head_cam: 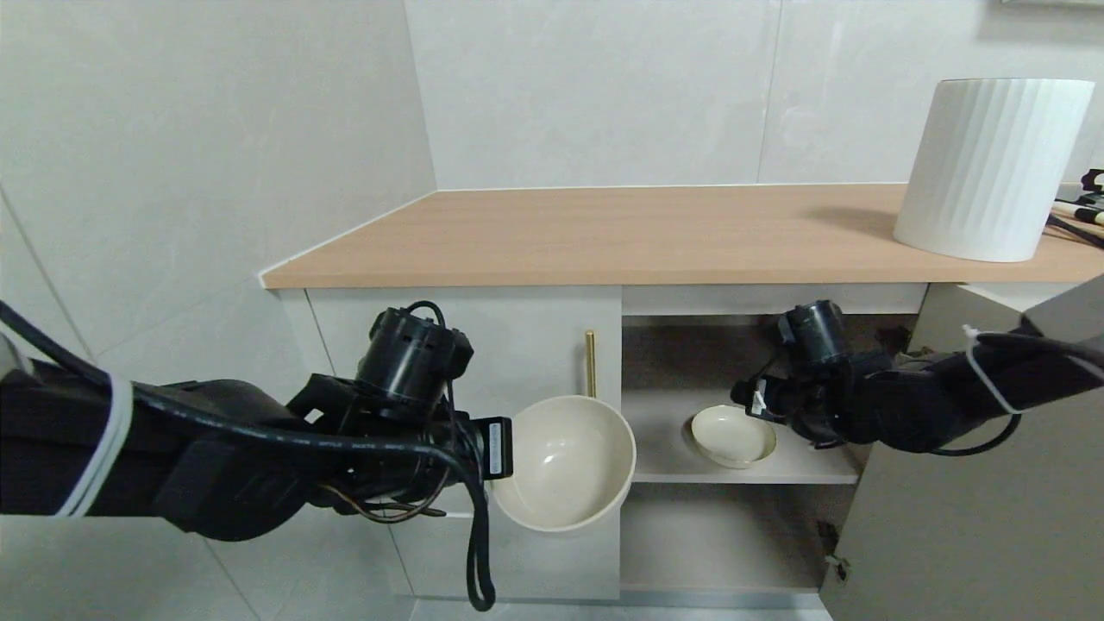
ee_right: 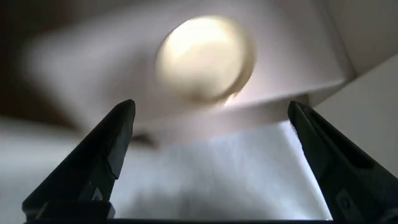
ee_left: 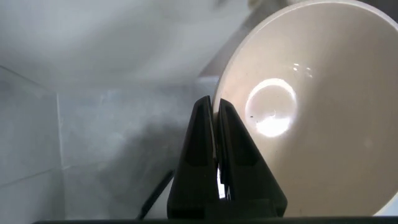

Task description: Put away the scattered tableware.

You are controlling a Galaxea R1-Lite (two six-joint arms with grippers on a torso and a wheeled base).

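The left gripper [ee_left: 214, 102] pinches the rim of a deep, glossy cream bowl [head_cam: 565, 461] before the closed cabinet door [head_cam: 517, 345]. The right gripper [ee_right: 210, 104], jaws wide, hovers near a shallow round dish [head_cam: 733, 435] on the smooth shelf [head_cam: 811, 470].

Left arm [head_cam: 216, 457] comes in from the left, stretched out roughly level. The left gripper [head_cam: 500, 448] [ee_left: 214, 104] is clamped tight on the rim of a bowl [head_cam: 565, 461] [ee_left: 311, 124] (fingers pretty much pressed together on the edge), holding it tipped up. Right arm [head_cam: 931, 397] extends in from the right, also about level. The right gripper [head_cam: 743, 398] [ee_right: 210, 107] has its fingers spread wide apart.
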